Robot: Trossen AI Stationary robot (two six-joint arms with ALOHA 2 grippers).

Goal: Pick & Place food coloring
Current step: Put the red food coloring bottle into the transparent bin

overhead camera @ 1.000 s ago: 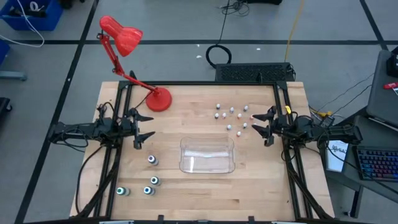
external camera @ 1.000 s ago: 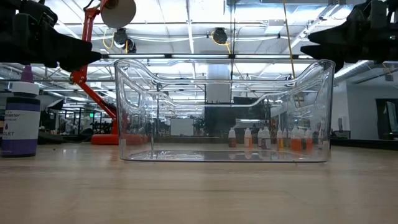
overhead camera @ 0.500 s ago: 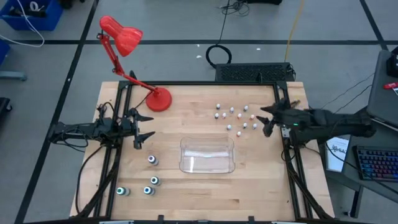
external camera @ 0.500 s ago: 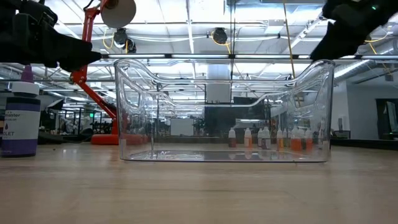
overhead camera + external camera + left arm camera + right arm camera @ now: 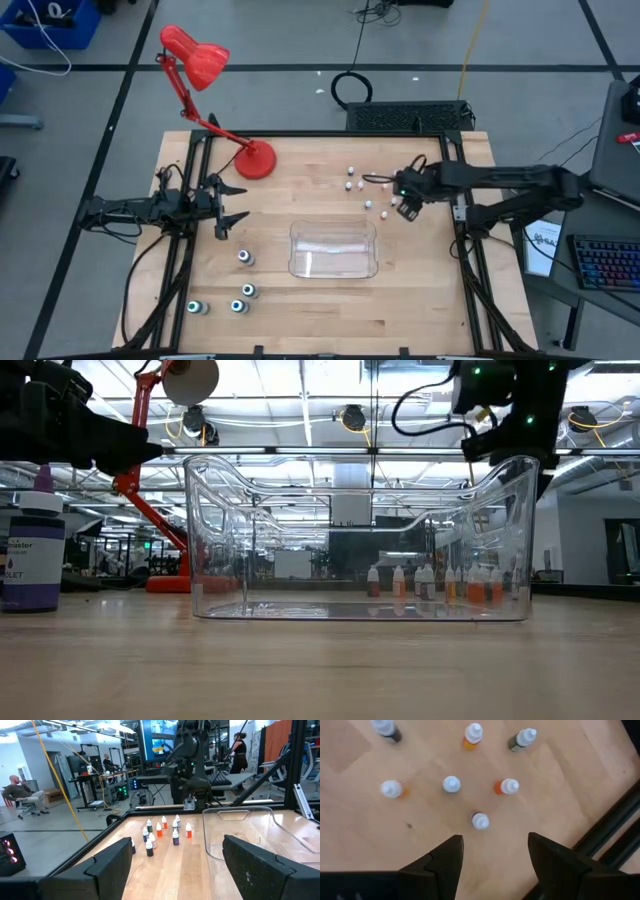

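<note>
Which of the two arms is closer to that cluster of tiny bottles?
The right. Its gripper hangs open above the tiny bottles; the left gripper waits across the table, beyond the clear tray.

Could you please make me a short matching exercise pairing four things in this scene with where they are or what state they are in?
Things:
1. right tool
2. left tool
3. clear tray
4. red lamp

Places or states:
A. holds no bottles, near the table's middle
B. open, above the cluster of small bottles
C. base on the table's far left part
D. open, waiting at the left side, away from the bottles

Pairs: 1-B, 2-D, 3-A, 4-C
</note>
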